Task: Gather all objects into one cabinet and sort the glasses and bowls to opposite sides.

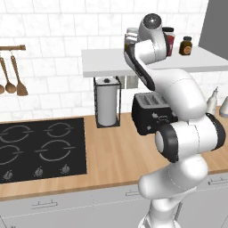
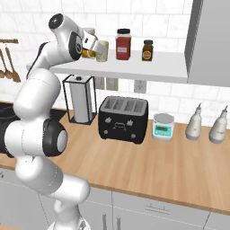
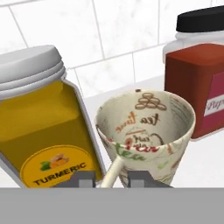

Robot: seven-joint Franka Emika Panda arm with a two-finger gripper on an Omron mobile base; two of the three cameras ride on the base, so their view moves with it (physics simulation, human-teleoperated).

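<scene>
One beige speckled mug (image 3: 146, 131) with brown, red and green lettering printed over its wall and inside stands on the pale-grey flat shelf (image 2: 148, 67), just beside a yellow turmeric jar with a grey screw lid (image 3: 41, 127) on one side and near a red condiment jar with a black lid (image 3: 199, 83) on the other. In the hand view the mug's wide mouth is turned toward the camera, its long axis seemingly leaning that way, and its pale loop handle runs down from the rim toward the bottom of the picture. That handle passes between the two dark fingertips of the gripper (image 3: 111, 179), which stand narrowly apart on either side of it; whether they actually press on it I cannot tell. From the right base view the mug (image 2: 102, 50) sits at the end of the white arm, beside a small brown jar (image 2: 147, 50) farther along the shelf above a black toaster (image 2: 123, 119) on the wooden tabletop (image 2: 179, 170).
</scene>
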